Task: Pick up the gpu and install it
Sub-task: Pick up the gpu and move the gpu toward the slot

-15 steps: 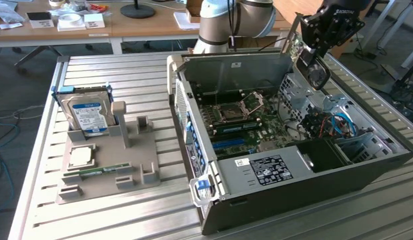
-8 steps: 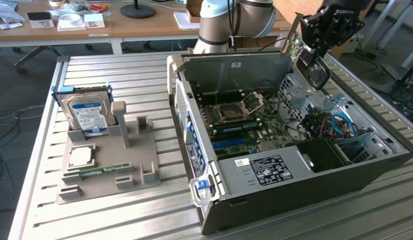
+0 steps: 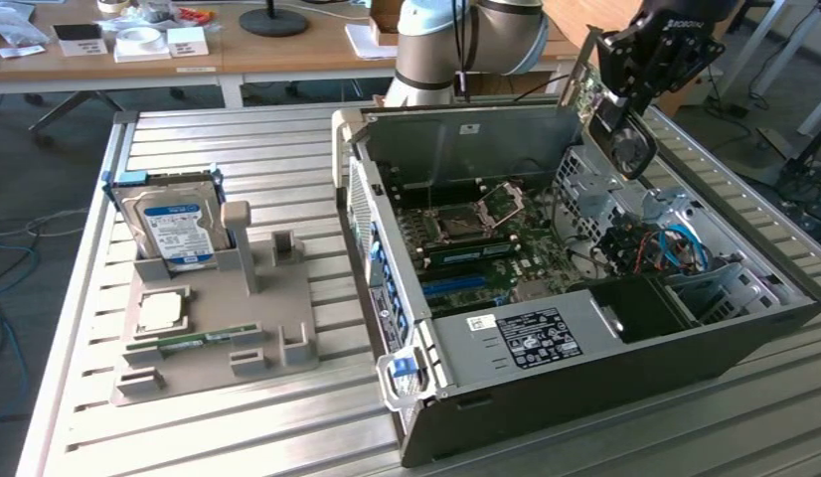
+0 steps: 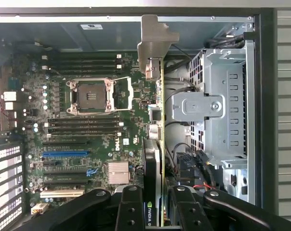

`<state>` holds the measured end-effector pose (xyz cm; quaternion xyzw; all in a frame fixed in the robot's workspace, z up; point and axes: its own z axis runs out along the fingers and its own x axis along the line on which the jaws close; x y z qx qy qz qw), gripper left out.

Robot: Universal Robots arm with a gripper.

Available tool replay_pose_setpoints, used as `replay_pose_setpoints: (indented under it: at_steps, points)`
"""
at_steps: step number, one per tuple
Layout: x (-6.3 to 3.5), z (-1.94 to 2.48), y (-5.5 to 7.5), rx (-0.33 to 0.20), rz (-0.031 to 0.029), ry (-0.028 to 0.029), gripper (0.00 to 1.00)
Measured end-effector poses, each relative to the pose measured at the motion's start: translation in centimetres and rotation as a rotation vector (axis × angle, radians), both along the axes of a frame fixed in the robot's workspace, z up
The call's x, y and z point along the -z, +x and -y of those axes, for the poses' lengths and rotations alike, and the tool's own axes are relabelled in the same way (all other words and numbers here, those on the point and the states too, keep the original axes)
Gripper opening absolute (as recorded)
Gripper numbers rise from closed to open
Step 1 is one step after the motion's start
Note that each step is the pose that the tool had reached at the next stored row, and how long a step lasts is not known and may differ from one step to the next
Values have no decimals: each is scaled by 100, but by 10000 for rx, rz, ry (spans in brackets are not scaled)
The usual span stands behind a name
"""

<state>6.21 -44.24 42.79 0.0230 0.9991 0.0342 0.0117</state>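
Above one case (image 3: 583, 397), one hand (image 4: 154, 207) grips one gpu (image 4: 152, 161)

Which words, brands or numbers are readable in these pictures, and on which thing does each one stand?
"NVIDIA", on the gpu held in the pincer.
Unreadable, too blurred: the hard drive label.
Unreadable, too small: the power supply label, the case sticker.

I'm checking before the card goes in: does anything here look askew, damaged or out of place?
Nothing stands out. The gpu hangs on edge in the pincer above the open case, not yet seated; no damage or spill shows.
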Motion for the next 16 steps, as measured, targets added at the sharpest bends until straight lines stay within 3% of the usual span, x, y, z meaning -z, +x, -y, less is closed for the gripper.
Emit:
replay_pose_setpoints:
  at_steps: [16]
  points:
    - [47, 0, 0, 0, 0, -2, 27]
